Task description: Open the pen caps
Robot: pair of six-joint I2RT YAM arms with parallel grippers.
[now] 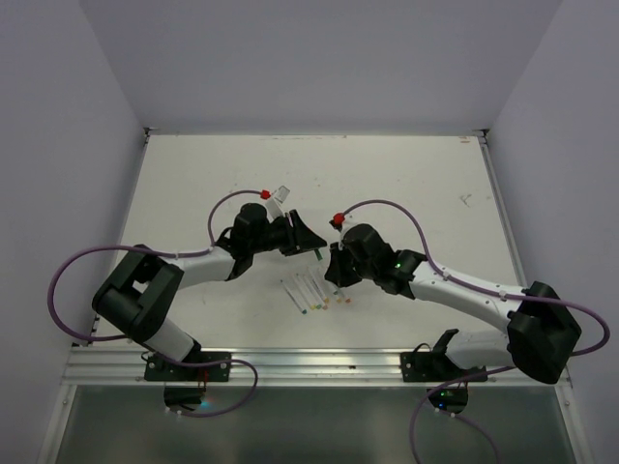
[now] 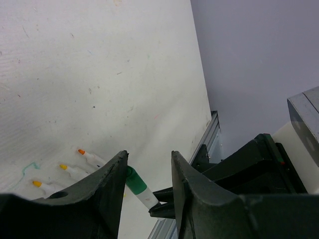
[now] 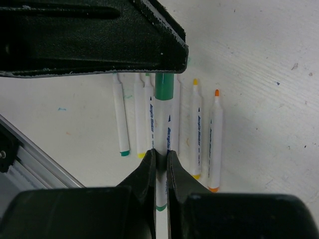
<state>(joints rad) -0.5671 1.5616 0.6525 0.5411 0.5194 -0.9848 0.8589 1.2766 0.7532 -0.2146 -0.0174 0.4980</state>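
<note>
Behind left gripper, half green cap

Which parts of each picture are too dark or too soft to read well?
Top external view: even, soft light, faint shadows, but the pens are too small for detail. Left wrist view: the left end effector is nearly black and soft, the green cap clearer. Right wrist view: the right end effector is dark, the print on the green pen slightly blurred.
</note>
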